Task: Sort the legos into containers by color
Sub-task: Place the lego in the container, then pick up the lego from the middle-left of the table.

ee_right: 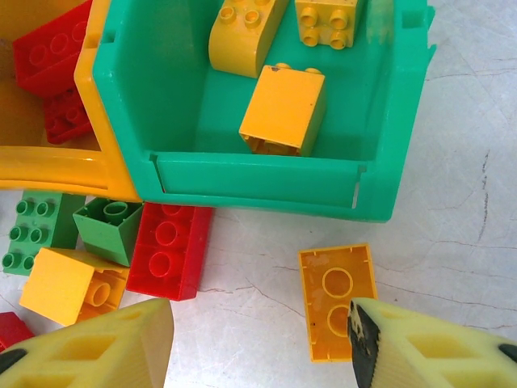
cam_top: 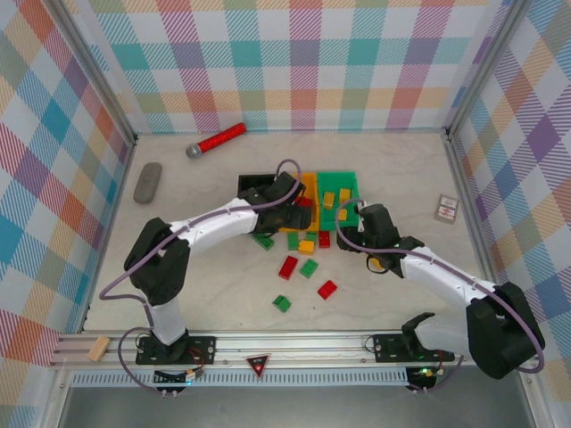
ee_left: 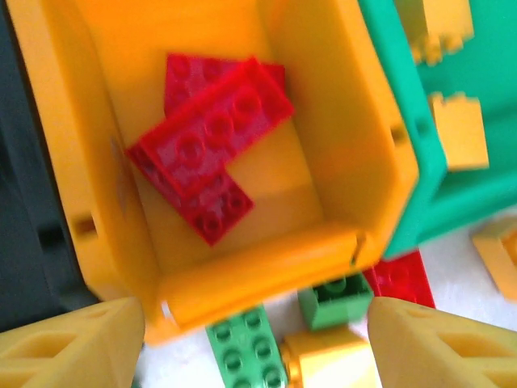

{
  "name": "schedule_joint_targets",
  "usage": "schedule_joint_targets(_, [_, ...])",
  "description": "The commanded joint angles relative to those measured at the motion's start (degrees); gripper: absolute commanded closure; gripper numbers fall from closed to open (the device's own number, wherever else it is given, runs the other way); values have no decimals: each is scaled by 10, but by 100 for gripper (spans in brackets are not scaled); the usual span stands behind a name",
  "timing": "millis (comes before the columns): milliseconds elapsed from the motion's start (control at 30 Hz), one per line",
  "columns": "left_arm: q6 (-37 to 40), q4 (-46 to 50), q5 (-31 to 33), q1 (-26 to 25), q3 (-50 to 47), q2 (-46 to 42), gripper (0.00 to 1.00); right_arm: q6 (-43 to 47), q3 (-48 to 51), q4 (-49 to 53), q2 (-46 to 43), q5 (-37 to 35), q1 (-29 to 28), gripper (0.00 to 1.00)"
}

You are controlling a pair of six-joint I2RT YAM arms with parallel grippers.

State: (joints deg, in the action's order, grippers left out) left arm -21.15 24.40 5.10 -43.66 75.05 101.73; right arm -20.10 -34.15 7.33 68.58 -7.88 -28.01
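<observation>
Partly done, maybe a third to a half by my read. The left gripper (ee_left: 254,335) is spread wide with nothing pinched, hovering at the near lip of the orange bin (ee_left: 89,162). Red bricks (ee_left: 210,141) lie piled in that bin straight ahead of its fingers, three as far as I can count.

The right gripper (ee_right: 258,343) also has its fingers apart and is empty, with the green bin (ee_right: 266,190) just ahead of it. Three yellow bricks (ee_right: 283,109) sit inside. An orange flat brick (ee_right: 338,295) lies on the table (ee_right: 468,162) right at the inner face of the right-hand finger. Cannot tell if it touches, and it is not gripped.

Left to do: loose legos sit just outside the bin walls. Between the left fingertips are a green brick (ee_left: 335,299), a green plate (ee_left: 246,352) and a yellow brick (ee_left: 323,360), with a red brick (ee_left: 400,279) beside them.

In the top view more sit behind both grippers, toward the arm bases: a red one (cam_top: 287,266), a green one (cam_top: 309,267), a second red (cam_top: 327,289) and a second green (cam_top: 282,303).

The black bin (cam_top: 252,185) lies left of the left gripper, partly under the arm, so its contents cannot be told. No green shows in any bin, so the greens look unstarted, and black is likely meant for them.
</observation>
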Motion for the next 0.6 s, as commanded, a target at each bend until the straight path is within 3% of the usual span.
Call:
schedule_joint_targets(0, [5,-23,-28,-17,-51,-55,27,-4,5,-7,7,5,4,40])
schedule_joint_targets(200, [13,-31,-51,-43,-123,-93,27,-3,5,-9,14,2,4,40])
schedule_joint_targets(567, [53,11,-88,-49,-148,-82,30,-3,5,-9,13,-5,4,40])
